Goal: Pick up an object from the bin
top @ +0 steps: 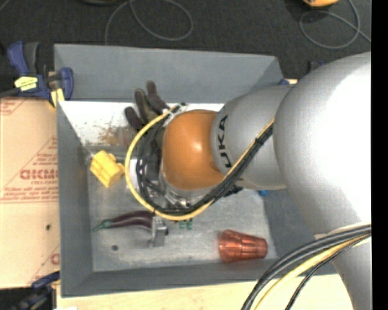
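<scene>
My gripper (158, 232) reaches down under the arm's orange cover into the lower middle of the bin. Its grey tip stands at the right end of a dark maroon, elongated thing with a thin green stem (126, 221), which lies flat on the bin floor at the lower left. Whether the tip touches it I cannot tell. A yellow block (106, 168) lies to the upper left of the gripper, near the left wall. A small green bit (185, 225) shows just right of the gripper.
A copper-coloured ribbed cone-shaped cup (242, 245) lies on its side at the lower right. A dark glove (144, 105) rests against the back wall. The arm and its orange cover hide the bin's middle and right side.
</scene>
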Controlling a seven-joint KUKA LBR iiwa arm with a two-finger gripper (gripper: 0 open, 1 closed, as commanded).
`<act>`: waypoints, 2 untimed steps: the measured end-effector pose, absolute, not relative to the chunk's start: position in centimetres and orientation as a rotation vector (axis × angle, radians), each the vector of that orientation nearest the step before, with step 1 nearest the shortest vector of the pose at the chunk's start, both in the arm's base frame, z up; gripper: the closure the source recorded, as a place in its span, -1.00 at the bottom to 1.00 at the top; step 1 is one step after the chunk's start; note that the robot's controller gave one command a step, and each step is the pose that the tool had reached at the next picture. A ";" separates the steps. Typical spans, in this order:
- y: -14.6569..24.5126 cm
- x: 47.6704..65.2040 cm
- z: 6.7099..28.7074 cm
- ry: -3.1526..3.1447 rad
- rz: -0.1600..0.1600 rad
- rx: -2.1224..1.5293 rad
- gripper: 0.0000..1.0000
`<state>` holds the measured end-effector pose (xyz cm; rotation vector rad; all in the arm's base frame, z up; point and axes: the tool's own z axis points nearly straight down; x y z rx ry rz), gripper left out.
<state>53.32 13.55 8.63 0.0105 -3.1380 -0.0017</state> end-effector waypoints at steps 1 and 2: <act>14.1 51.9 10.0 -3.141 -0.004 -0.099 -1.00; 13.8 52.2 7.6 -3.136 -0.002 0.154 -1.00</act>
